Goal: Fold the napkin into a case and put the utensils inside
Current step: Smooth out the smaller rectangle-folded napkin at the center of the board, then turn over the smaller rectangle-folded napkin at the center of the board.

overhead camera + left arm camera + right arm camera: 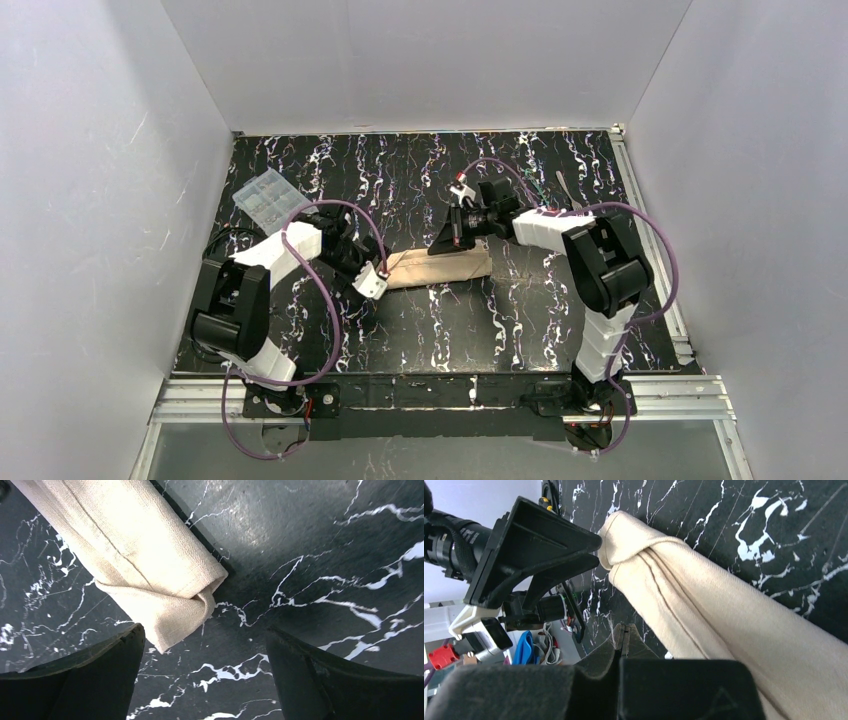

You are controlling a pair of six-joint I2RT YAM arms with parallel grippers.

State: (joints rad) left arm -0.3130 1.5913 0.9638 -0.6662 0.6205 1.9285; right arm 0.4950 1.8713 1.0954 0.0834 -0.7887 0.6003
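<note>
The napkin [440, 268] lies mid-table as a narrow tan folded case. Its rolled left end shows in the left wrist view [145, 555] and its length in the right wrist view [724, 615]. My left gripper [385, 270] is open and empty [205, 650], its tips just short of that end, and one finger [544, 550] touches the end. My right gripper [445, 240] is shut [623, 627] on nothing, raised above the case. A thin silver fork [565, 188] lies at the back right. The spoon is hidden.
A clear plastic compartment box [265, 197] sits at the back left. White walls close in the black marbled table [480, 330] on three sides. Purple cables loop over both arms.
</note>
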